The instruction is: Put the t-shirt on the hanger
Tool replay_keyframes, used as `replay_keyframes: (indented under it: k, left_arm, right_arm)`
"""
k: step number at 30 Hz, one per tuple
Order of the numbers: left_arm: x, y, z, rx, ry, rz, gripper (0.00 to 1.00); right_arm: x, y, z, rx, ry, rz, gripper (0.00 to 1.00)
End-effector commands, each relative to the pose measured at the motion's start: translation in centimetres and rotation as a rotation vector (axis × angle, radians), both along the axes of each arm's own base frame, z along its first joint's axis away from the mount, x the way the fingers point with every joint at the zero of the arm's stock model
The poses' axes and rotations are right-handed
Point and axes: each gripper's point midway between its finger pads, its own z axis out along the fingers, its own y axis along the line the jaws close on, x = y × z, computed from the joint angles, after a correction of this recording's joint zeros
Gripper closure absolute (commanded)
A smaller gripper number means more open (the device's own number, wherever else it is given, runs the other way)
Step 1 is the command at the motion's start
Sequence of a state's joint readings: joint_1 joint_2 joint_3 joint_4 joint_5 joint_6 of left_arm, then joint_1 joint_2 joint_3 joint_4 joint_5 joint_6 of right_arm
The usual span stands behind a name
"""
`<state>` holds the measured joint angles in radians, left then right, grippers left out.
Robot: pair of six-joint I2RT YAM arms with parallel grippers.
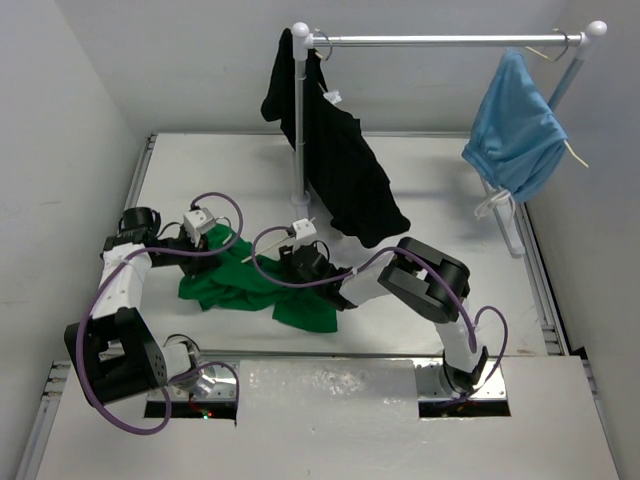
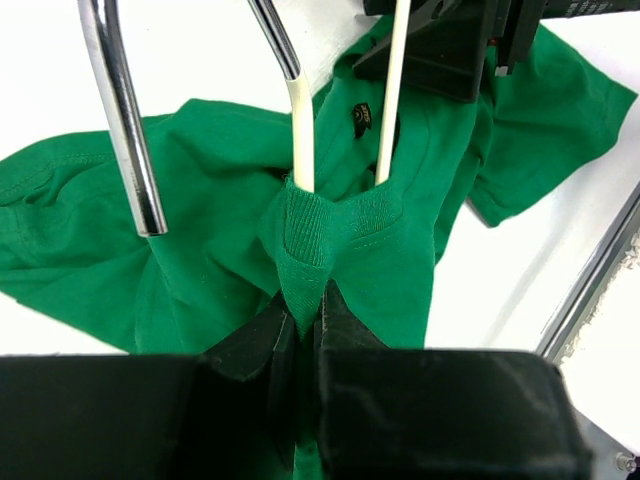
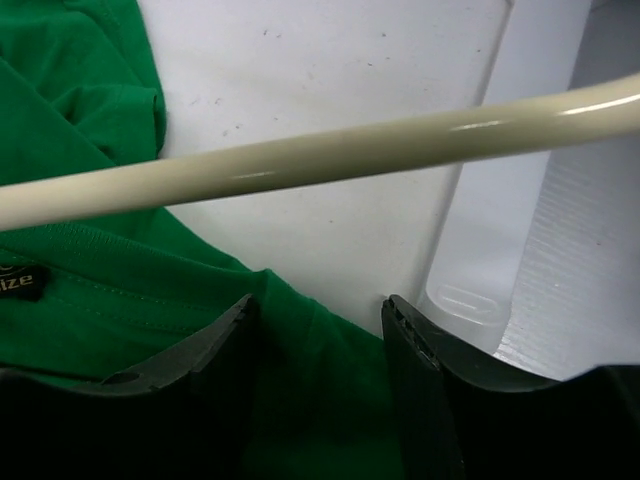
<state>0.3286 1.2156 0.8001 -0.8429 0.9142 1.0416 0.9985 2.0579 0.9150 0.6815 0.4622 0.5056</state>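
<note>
Left gripper (image 2: 308, 300): at the left edge of the cloth heap, its black fingers (image 2: 250, 340) clenched on a raised fold of the ribbed collar.

T-shirt (image 1: 240, 285): bright green and crumpled on the white bench (image 1: 430, 180), lying between the two grippers with a sleeve spread flat to one side.

Hanger (image 2: 302, 140): cream-white; two thin rods run down into the neck opening just beyond the left fingers, and one rod continues upward as shiny metal.

Right gripper (image 3: 320, 310): low over the right part of the shirt, fingers (image 3: 200, 350) set apart with green cloth in the gap. A hanger rod crosses just past their tips. They are not grasping anything.

Size tag (image 2: 361, 118): small and black, sewn inside the collar.

Rail (image 1: 440, 41): a silver bar on white posts at the far side of the bench.

Black garment (image 1: 340, 170): draped at the rail's left end, its hem trailing down to the bench.

Light-blue garment (image 1: 515, 135): hanging at the rail's right end.
</note>
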Motion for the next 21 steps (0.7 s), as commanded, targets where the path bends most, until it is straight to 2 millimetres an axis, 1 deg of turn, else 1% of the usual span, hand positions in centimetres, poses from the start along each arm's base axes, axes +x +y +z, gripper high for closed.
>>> replay_keyframes:
  k: [1,2,4,5,6,9,12,13,16,17,19,20,21]
  left_arm:
    - [1.5,0.3,1.8,-0.005,-0.077,-0.003,1.00]
    - [1.4,0.3,1.7,-0.004,-0.075,-0.004,1.00]
    - [1.4,0.3,1.5,-0.001,-0.073,-0.004,1.00]
    - [1.4,0.3,1.6,-0.002,-0.074,-0.004,1.00]
    - [1.4,0.3,1.6,-0.003,-0.075,-0.005,1.00]
    - [1.5,0.3,1.6,-0.002,-0.077,-0.006,1.00]
    - [1.5,0.3,1.8,-0.001,-0.081,-0.008,1.00]
    - [1.4,0.3,1.7,-0.002,-0.077,-0.007,1.00]
    - [1.3,0.2,1.8,-0.004,-0.076,-0.012,1.00]
    - [1.3,0.2,1.9,-0.003,-0.076,-0.014,1.00]
    - [1.2,0.2,2.1,-0.001,-0.080,-0.021,1.00]
    - [1.2,0.1,2.1,-0.002,-0.079,-0.025,1.00]
    - [1.1,0.1,2.2,-0.005,-0.081,-0.028,1.00]
  right_arm:
    - [-0.5,1.8,2.4,0.116,-0.006,0.048,0.48]
    - [-0.6,1.9,2.7,0.128,-0.005,0.053,0.47]
    - [-1.0,1.9,4.2,0.124,-0.039,0.051,0.42]
    - [-1.0,1.6,4.1,0.104,-0.046,0.046,0.42]
    - [-1.1,1.6,4.7,0.104,-0.058,0.044,0.41]
    - [-1.4,1.4,4.5,0.096,-0.042,0.036,0.40]
    - [-1.7,1.6,3.5,0.100,-0.013,0.036,0.39]
    - [-1.7,1.7,2.8,0.089,0.002,0.037,0.39]
    - [-1.4,2.4,1.6,0.046,0.039,0.035,0.40]
    - [-1.4,2.2,0.8,0.033,0.052,0.025,0.41]
    - [-0.9,1.2,-0.2,0.015,0.063,-0.018,0.46]
    - [-0.8,0.8,-0.7,0.021,0.081,-0.039,0.53]
    - [-0.6,0.4,-1.1,0.022,0.090,-0.053,0.58]
